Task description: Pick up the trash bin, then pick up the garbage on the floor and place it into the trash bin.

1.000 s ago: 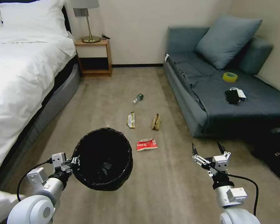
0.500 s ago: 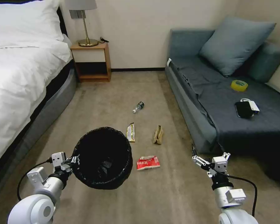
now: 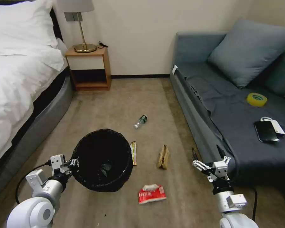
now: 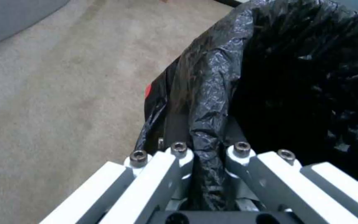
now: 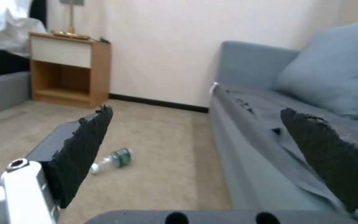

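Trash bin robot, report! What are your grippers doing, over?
Left gripper shut on trash bin rim. Right gripper open, empty, beside sofa. Garbage on floor: snack packet nearest. Path clear.

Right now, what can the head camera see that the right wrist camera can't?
Head view alone: the left end effector gripping the round black bag-lined trash bin, the red-and-white snack packet, the brown paper bag and the gold wrapper. Right wrist view alone: a close look at the open right end effector's black fingertips. Both: the tiny clear bottle and the blue-grey sofa.
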Controlling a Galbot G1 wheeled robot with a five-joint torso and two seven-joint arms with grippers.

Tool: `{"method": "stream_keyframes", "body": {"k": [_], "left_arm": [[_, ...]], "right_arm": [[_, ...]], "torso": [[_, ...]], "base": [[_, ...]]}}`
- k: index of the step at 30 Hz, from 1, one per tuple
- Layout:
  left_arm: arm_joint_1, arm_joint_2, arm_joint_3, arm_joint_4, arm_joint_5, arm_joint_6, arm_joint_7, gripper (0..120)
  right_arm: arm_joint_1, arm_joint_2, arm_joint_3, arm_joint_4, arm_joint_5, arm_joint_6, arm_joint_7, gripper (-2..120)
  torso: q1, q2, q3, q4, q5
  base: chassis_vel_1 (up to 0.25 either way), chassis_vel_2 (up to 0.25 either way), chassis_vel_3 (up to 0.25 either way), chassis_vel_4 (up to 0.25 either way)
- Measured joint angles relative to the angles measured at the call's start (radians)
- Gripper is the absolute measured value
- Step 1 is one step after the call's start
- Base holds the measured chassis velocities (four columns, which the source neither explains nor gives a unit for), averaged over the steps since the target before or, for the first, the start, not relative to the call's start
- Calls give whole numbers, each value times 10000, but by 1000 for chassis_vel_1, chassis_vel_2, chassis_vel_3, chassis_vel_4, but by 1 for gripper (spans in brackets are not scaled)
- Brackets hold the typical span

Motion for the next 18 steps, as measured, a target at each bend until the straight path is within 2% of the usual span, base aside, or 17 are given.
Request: {"method": "stream_keyframes", "body": {"k": [2,7,10,11,15,16,18], "left_arm": [[-25,-14,-73,28,-4,0,-8,4],[-75,-14,-254,127,-41,0,-5,4],[-105,-34,-434,217,-166,0,27,4],[-105,-34,-434,217,-166,0,27,4],[-146,-146,-650,424,-241,-1,129,4],[-146,-146,-650,424,-241,-1,129,4],[-145,-216,-722,535,-225,-36,203,4]], "right_arm": [[99,-133,-277,-109,317,-17,-124,100],[458,-635,-1221,-401,997,-803,419,100],[909,-1385,-2244,-885,1405,-1534,1154,100],[909,-1385,-2244,-885,1405,-1534,1154,100],[1604,-2811,-3564,-1451,2169,-2302,1553,100],[1604,-2811,-3564,-1451,2169,-2302,1553,100],[1991,-3608,-4230,-1655,2794,-2706,1716,100]], "torso": [[0,-1,0,1,2],[-1,0,-3,0,1],[-1,0,-3,0,2],[-1,0,-3,0,2],[-1,0,-2,1,0],[-1,0,-2,1,0],[-1,0,-2,2,2]], "base": [[-99,50,64,-73],[23,-24,-31,16],[0,0,0,0],[0,0,0,0],[0,0,0,0],[0,0,0,0],[0,0,0,0]]}}
